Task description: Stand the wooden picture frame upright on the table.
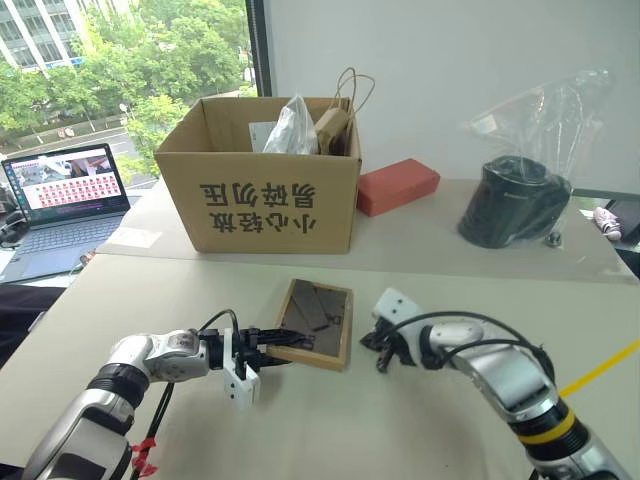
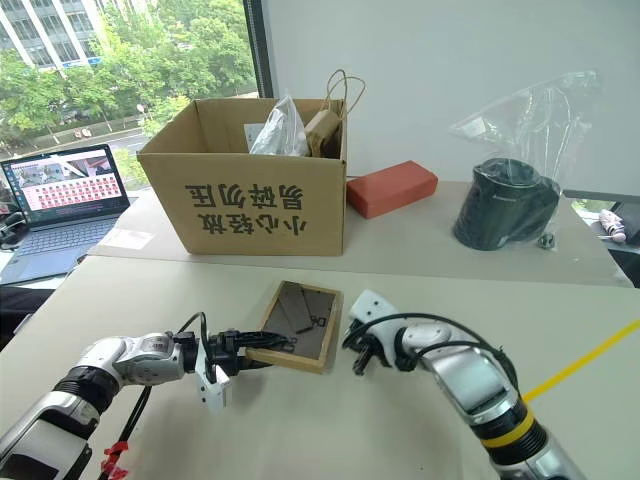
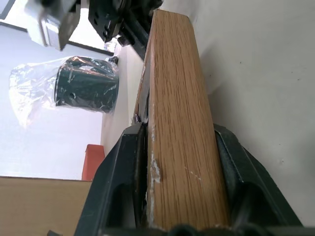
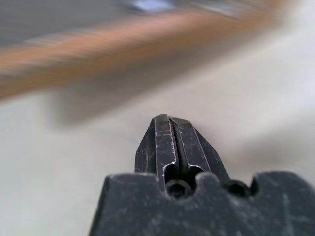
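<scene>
The wooden picture frame (image 1: 318, 322) lies on the beige table (image 1: 150, 300) with its dark back board and fold-out stand facing up. My left gripper (image 1: 270, 352) comes in from the left and is shut on the frame's near left edge. In the left wrist view the light-wood edge (image 3: 179, 137) fills the gap between both black fingers (image 3: 120, 187). My right gripper (image 1: 381, 358) is shut with nothing in it, just off the frame's right side, pointing down at the table. The right wrist view shows its closed tips (image 4: 170, 123) and the frame's blurred wooden edge (image 4: 98, 54) beyond them.
A large cardboard box (image 1: 262, 185) with bags in it stands behind the frame. A red-orange block (image 1: 397, 186) and a black container in a plastic bag (image 1: 515, 200) sit at the back right. An open laptop (image 1: 65, 205) is at the far left. A yellow strap sticks out from my right arm over the table's right side.
</scene>
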Tool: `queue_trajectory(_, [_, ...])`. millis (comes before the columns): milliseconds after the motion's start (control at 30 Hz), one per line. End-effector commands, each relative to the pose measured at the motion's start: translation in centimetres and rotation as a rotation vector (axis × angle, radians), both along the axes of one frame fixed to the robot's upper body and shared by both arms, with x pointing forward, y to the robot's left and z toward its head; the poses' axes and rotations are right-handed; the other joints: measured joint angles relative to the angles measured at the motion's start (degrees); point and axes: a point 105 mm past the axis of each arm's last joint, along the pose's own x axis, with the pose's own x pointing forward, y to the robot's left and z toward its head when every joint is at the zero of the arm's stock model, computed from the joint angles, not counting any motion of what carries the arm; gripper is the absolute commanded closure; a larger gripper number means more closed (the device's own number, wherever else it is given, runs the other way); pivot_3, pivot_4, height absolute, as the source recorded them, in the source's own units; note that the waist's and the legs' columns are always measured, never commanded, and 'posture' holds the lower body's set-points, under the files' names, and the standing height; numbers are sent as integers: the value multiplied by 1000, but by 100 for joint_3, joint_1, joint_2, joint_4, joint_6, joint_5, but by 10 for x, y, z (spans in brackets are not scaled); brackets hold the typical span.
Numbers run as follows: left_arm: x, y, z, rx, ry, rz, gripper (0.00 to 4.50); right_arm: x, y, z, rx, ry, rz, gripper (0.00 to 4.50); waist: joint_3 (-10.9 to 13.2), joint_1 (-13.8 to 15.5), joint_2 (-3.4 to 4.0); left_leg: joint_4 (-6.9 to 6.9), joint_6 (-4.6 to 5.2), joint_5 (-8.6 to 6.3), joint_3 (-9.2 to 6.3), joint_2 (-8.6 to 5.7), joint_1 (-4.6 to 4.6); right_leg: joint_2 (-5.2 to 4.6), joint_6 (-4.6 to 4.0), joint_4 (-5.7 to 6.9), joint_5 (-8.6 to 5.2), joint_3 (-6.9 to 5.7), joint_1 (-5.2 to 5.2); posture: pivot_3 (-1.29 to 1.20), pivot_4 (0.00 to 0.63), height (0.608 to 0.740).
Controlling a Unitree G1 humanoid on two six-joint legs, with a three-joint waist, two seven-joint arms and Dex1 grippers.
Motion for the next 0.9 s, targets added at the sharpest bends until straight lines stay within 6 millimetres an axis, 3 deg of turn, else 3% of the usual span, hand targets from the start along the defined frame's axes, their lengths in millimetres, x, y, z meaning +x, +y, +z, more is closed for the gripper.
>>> queue_trajectory(33, [-12,-1,-15,64,31,-30,3151,12,24,49,164,-102,47,4500,1,-58,1,-7,0,1,-1,1,0,2,-1,2,0,0,-3,0,150,740])
queue_trajectory(133, [-13,-3,-9,44,1,-31,3151,19,44,63,283,-72,64,4500,2,-93,1,-17,0,2,-6,1,1,3,-4,3,0,-3,-3,0,150,740])
queue_trajectory(167, [-14,-4,-8,37,-8,-33,3155,19,53,66,325,-46,82,3900,2,-98,1,-17,0,2,-6,1,-1,2,-4,1,0,-4,-3,0,150,740])
queue_trajectory(267, [-20,-8,-2,7,-31,-49,3155,13,81,66,397,45,181,2993,4,-105,3,-20,0,2,-7,0,-6,1,-47,-2,25,-5,-7,0,150,740])
queue_trajectory(433, [-30,-13,4,-14,-47,-69,3155,21,84,35,294,135,207,1259,7,-111,8,-25,0,2,-9,0,-14,0,-51,-4,26,-8,-16,0,150,740])
queue_trajectory(533, [-31,-12,6,-13,-49,-65,3155,19,91,29,338,213,257,165,14,-140,17,-24,0,2,-8,0,-19,0,-52,1,25,-7,-27,0,150,740])
queue_trajectory(700, [-32,-12,8,-5,-51,-55,3155,-5,109,22,400,362,426,19,15,-172,17,-22,1,3,-9,1,-12,3,-52,17,24,-6,-26,0,150,740])
queue_trajectory(900, [-33,-11,6,-2,-48,-46,3155,-25,114,49,540,401,548,19,15,-191,18,-21,1,3,-11,0,-13,3,-54,24,23,-6,-28,0,150,740])
